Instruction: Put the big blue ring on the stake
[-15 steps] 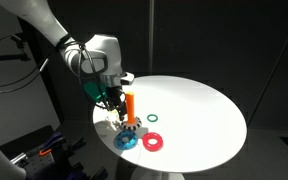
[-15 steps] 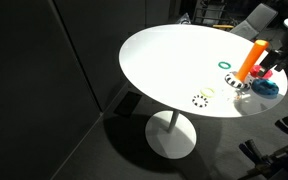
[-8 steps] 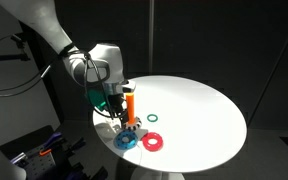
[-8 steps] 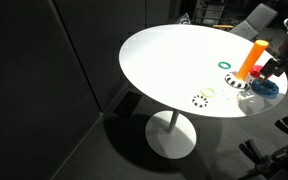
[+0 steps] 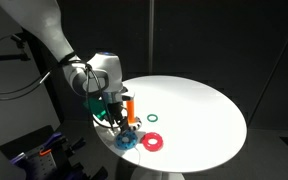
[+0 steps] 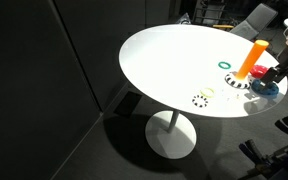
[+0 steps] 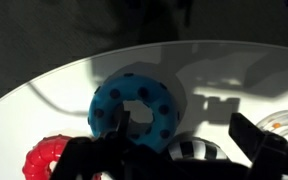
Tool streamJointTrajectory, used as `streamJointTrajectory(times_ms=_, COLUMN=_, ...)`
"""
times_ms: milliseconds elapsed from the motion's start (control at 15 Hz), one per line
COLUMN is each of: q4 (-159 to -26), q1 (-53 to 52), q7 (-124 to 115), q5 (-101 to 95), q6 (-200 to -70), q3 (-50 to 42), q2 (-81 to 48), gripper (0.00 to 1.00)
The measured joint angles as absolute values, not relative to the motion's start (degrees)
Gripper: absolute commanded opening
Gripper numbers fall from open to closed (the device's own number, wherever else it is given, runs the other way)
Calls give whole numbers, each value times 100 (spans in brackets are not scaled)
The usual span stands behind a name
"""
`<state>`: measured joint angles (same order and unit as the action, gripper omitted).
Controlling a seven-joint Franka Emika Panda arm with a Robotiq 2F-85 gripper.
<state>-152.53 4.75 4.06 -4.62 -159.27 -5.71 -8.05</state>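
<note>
The big blue ring (image 7: pixel 142 105), cyan with dark dots, lies flat on the white table near its edge; it shows in both exterior views (image 5: pixel 124 140) (image 6: pixel 267 88). The stake (image 5: pixel 131 108) (image 6: pixel 252 60) is an upright orange peg close beside the ring. My gripper (image 7: pixel 187 128) is open and empty, just above the ring. One finger is over the ring's hole, the other is off the ring's side. In the exterior views the gripper (image 5: pixel 117 122) (image 6: pixel 275 74) hangs over the ring, beside the stake.
A red ring (image 5: pixel 155 142) (image 7: pixel 46 160) lies next to the blue one. A small thin green ring (image 5: pixel 154 118) (image 6: pixel 225 65) lies past the stake. A black-and-white striped piece (image 6: pixel 200 99) (image 7: pixel 194 150) lies on the round white table (image 5: pixel 204 110), whose edge is close.
My gripper has moved down and away from the stake's top toward the blue ring. The rings and the stake have not moved.
</note>
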Motion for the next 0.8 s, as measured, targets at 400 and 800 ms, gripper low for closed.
streamJointTrajectory(times_ms=400, q4=-15282, q1=498, q7=609, q5=-461, q6=-16299, q3=-571, q2=-1030, gripper=100)
streamJointTrajectory(times_ms=800, q4=-15282, q1=525, q7=798, q5=-458, q6=-16499, q3=-553, q2=-1191, gripper=100)
